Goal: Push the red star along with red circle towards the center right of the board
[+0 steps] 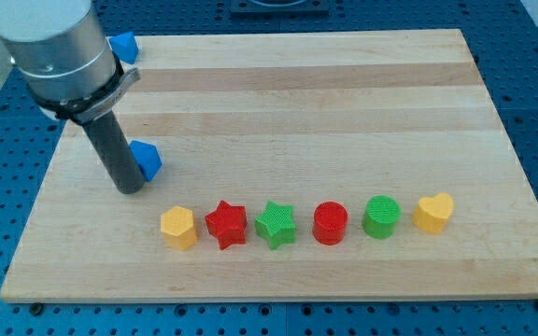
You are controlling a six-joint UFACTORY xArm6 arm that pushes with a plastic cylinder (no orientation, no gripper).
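- The dark rod end effector has no jaws to open or shut and grips nothing; it stands nearly upright with the tip [130, 189] planted on the pale wooden table [344, 112], out at the view's left.
- Touching the rod's right flank, or all but touching it, sits a blue angular plastic block [146, 159]; a second blue block [123, 45] peeks out behind the grey arm housing [59, 51], up toward the view's top.
- Below and to the right of the tip runs a tidy row of six. Nearest is the yellow hexagon-like block [178, 227], then the red star-shaped block [226, 224] just beside it.
- Further right along the row: the green star-shaped block [276, 224], then the red round cylinder block [330, 223], the green round cylinder block [381, 217], and the yellow heart-shaped block [433, 212] far off at the end.
- The two red pieces are apart, with the green star between them, so judging by the layout they cannot travel together without clearing or steering round it.
- The arm descends steeply from the view's top left, the rod leaning a touch rightward at its foot.
- The tip is by the blue block, well away from the red star, standing up and left of it; the push toward the centre right has not yet begun.
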